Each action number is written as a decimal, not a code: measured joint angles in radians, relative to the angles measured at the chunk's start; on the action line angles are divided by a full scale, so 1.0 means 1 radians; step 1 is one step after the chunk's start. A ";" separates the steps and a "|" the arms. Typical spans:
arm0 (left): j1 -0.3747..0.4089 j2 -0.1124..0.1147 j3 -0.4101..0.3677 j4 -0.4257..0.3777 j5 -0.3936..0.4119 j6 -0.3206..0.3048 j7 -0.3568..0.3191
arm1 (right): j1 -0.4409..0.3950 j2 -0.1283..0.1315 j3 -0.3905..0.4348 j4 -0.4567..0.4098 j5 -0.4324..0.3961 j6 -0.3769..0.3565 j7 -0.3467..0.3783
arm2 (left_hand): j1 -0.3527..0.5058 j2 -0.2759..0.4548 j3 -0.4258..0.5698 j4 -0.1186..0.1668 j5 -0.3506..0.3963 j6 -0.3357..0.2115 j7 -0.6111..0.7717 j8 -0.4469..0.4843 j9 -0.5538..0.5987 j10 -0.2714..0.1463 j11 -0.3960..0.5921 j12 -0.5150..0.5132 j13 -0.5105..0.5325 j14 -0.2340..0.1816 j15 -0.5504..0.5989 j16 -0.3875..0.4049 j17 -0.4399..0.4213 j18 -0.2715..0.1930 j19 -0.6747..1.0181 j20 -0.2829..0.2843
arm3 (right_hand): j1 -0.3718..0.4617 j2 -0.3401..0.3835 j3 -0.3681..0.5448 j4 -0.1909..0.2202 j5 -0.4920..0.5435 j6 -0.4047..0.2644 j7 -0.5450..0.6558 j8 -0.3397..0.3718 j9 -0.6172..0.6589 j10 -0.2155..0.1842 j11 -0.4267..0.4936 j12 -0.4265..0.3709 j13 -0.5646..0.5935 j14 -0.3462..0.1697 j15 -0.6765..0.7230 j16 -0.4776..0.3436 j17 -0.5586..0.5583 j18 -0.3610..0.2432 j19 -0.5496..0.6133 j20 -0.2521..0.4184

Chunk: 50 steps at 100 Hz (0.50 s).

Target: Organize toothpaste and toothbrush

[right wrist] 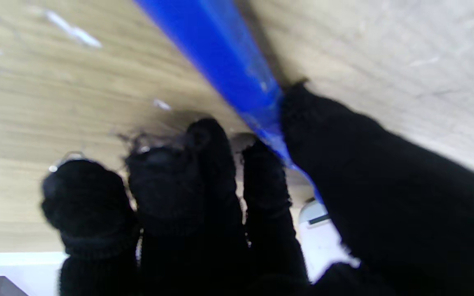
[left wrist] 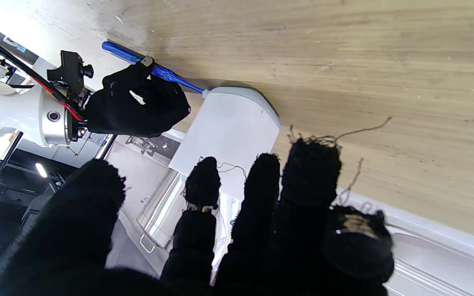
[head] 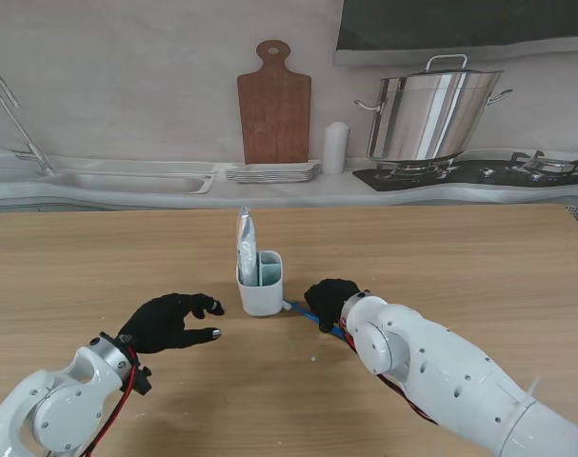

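Black-gloved right hand [head: 328, 297]: nearest to you, just to the right of the holder, palm down on the table; its fingers [right wrist: 261, 176] and thumb close round the blue handle, though the wrist view is blurred and you cannot be sure how firm the grip is.
Toothbrush [head: 309, 316]: blue, lying flat on the wood beneath that hand, its one end touching or almost touching the foot of the holder, its other end running out past the hand toward you.
Left hand [head: 169, 321]: on the other side of the holder from the right hand, held well above the table, fingers spread and holding nothing.
Holder [head: 260, 284]: white three-compartment cup standing upright between the two hands, close to both.
Toothpaste [head: 246, 246]: silvery tube already standing upright in the compartment nearer the left hand, its crimped end rising above the rim.
Free compartments: the two nearer the right hand appear unfilled.
Step in hand: by my reading, you are picking up the toothbrush; the toothpaste half looks done.
Next move: lift the brush clear of the wood, tip it upright, and lower it into a free compartment without knocking the holder.
Wooden table [head: 479, 267]: carries everything named here.
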 measured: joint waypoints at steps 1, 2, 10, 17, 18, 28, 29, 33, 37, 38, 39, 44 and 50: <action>0.000 0.000 0.000 0.000 0.000 0.000 0.000 | 0.000 0.000 0.000 0.001 0.001 -0.003 0.001 | 0.000 0.000 0.000 0.000 0.000 0.000 0.000 0.000 0.000 0.000 0.000 0.000 0.000 0.000 0.000 0.000 0.000 0.000 0.000 0.000 | 0.000 0.000 0.001 0.003 0.000 -0.001 0.002 0.000 0.000 -0.001 0.007 0.000 0.000 -0.001 0.002 0.000 -0.002 -0.002 0.001 0.000; 0.000 0.000 0.001 0.001 0.000 0.000 0.000 | 0.001 0.000 0.001 0.002 0.002 -0.005 0.002 | 0.000 0.000 0.000 0.000 0.000 0.000 0.000 0.000 0.000 0.000 0.000 0.000 0.000 0.000 0.000 0.000 0.000 0.000 0.000 0.000 | -0.001 0.000 0.001 0.009 0.000 -0.001 0.003 0.000 -0.001 -0.001 0.012 0.000 0.000 -0.002 0.006 0.000 -0.003 -0.003 0.004 0.000; -0.002 0.000 0.004 0.002 0.000 0.000 0.000 | 0.004 0.002 0.001 0.005 0.008 -0.016 0.008 | 0.000 0.000 0.000 0.000 0.000 0.000 0.000 0.000 0.000 0.000 0.000 0.000 0.000 0.000 0.000 0.000 0.000 0.000 0.000 0.000 | -0.002 -0.004 0.001 0.032 0.000 -0.026 0.007 0.006 -0.002 -0.005 0.044 0.000 0.001 -0.008 0.036 -0.015 -0.005 -0.008 0.014 0.013; -0.003 0.000 0.006 0.003 0.000 0.001 0.000 | 0.006 0.002 0.001 0.007 0.011 -0.018 0.012 | 0.000 0.000 0.000 0.000 0.000 0.000 0.000 0.000 0.000 0.000 0.000 0.000 0.000 0.000 0.000 0.000 0.000 0.000 0.000 0.000 | -0.009 -0.015 0.007 0.061 0.000 -0.042 0.007 0.026 -0.012 -0.011 0.070 0.006 0.001 -0.018 0.061 -0.034 -0.007 -0.009 0.021 0.014; -0.003 0.000 0.006 0.003 0.000 0.001 0.000 | 0.006 0.002 0.001 0.007 0.011 -0.018 0.012 | 0.000 0.000 0.000 0.000 0.000 0.000 0.000 0.000 0.000 0.000 0.000 0.000 0.000 0.000 0.000 0.000 0.000 0.000 0.000 0.000 | -0.010 -0.016 0.008 0.063 0.000 -0.043 0.007 0.029 -0.012 -0.013 0.072 0.009 0.001 -0.020 0.064 -0.037 -0.007 -0.009 0.022 0.015; -0.004 0.000 0.008 0.004 0.000 0.001 0.000 | 0.006 0.003 0.000 0.008 0.012 -0.018 0.014 | 0.000 0.000 0.000 0.000 0.000 0.001 0.000 0.000 0.000 0.000 0.000 0.000 0.000 0.000 0.000 0.000 0.000 0.000 0.000 0.000 | -0.018 -0.023 0.017 0.088 0.000 -0.051 0.007 0.051 -0.017 -0.016 0.091 0.042 0.001 -0.025 0.094 -0.052 -0.008 -0.009 0.025 0.016; -0.004 0.000 0.008 0.005 0.000 0.001 0.000 | 0.006 0.003 0.000 0.008 0.012 -0.018 0.014 | 0.000 0.000 0.000 0.000 0.000 0.001 0.000 0.000 0.000 0.000 0.000 0.000 0.000 0.000 0.000 0.000 0.000 0.000 0.000 0.000 | -0.020 -0.025 0.017 0.096 0.000 -0.051 0.007 0.055 -0.019 -0.016 0.093 0.044 0.001 -0.025 0.096 -0.052 -0.008 -0.009 0.026 0.016; -0.004 0.000 0.008 0.005 0.000 0.002 0.000 | 0.006 0.003 0.001 0.008 0.010 -0.018 0.017 | 0.000 0.000 0.000 0.000 0.000 0.001 0.000 0.000 0.000 0.000 0.000 0.000 0.000 0.000 0.000 0.000 0.000 0.000 0.000 0.000 | -0.029 -0.025 0.019 0.121 0.000 -0.053 0.007 0.069 -0.020 -0.016 0.099 0.050 0.001 -0.026 0.107 -0.054 -0.008 -0.011 0.029 0.026; -0.004 0.000 0.009 0.005 0.000 0.002 0.000 | 0.005 0.004 0.004 0.006 0.005 -0.018 0.022 | 0.000 0.000 0.000 0.000 0.000 0.001 0.001 0.000 0.000 0.000 0.000 0.000 0.000 0.000 0.000 0.000 0.000 0.000 0.000 0.000 | -0.035 -0.026 0.019 0.138 0.000 -0.061 0.007 0.078 -0.021 -0.016 0.101 0.056 0.001 -0.026 0.114 -0.062 -0.008 -0.012 0.032 0.027; -0.004 0.000 0.009 0.005 0.000 0.002 0.000 | 0.004 0.004 0.005 0.006 0.004 -0.018 0.024 | 0.000 0.000 0.000 0.000 0.000 0.001 0.001 0.000 0.000 0.000 0.000 0.000 0.000 0.000 0.000 0.000 0.000 0.000 0.000 0.000 | -0.035 -0.026 0.019 0.138 0.000 -0.064 0.007 0.078 -0.021 -0.016 0.101 0.057 0.001 -0.026 0.115 -0.063 -0.008 -0.012 0.033 0.028; -0.004 0.000 0.009 0.005 0.001 0.002 0.000 | 0.004 0.004 0.006 0.005 0.002 -0.018 0.026 | 0.000 0.000 0.000 0.000 0.000 0.001 0.001 0.000 0.000 0.000 0.000 0.000 0.000 0.000 0.000 0.000 0.000 0.000 0.000 0.000 | -0.035 -0.026 0.019 0.140 0.000 -0.066 0.007 0.078 -0.022 -0.016 0.102 0.058 0.001 -0.026 0.116 -0.063 -0.008 -0.013 0.035 0.030; -0.004 0.000 0.009 0.005 0.001 0.002 0.000 | 0.001 0.006 0.012 0.001 -0.006 -0.015 0.037 | 0.000 0.000 0.000 0.000 0.000 0.001 0.001 0.000 0.000 0.000 0.000 0.000 0.000 0.000 0.000 0.000 0.000 0.000 0.000 0.000 | -0.035 -0.035 0.021 0.179 0.000 -0.108 0.007 0.090 -0.023 -0.016 0.107 0.068 0.001 -0.027 0.123 -0.063 -0.008 -0.015 0.038 0.036; -0.003 0.000 0.009 0.006 0.001 0.002 0.000 | -0.004 0.009 0.021 -0.007 -0.017 -0.012 0.060 | 0.000 0.000 0.000 0.000 0.000 0.001 0.001 0.000 0.000 0.000 0.000 0.000 0.000 0.000 0.000 0.000 0.000 0.000 0.000 0.000 | -0.035 -0.035 0.038 0.213 0.002 -0.135 0.023 0.096 -0.026 -0.016 0.112 0.074 0.001 -0.028 0.132 -0.063 -0.008 -0.018 0.038 0.036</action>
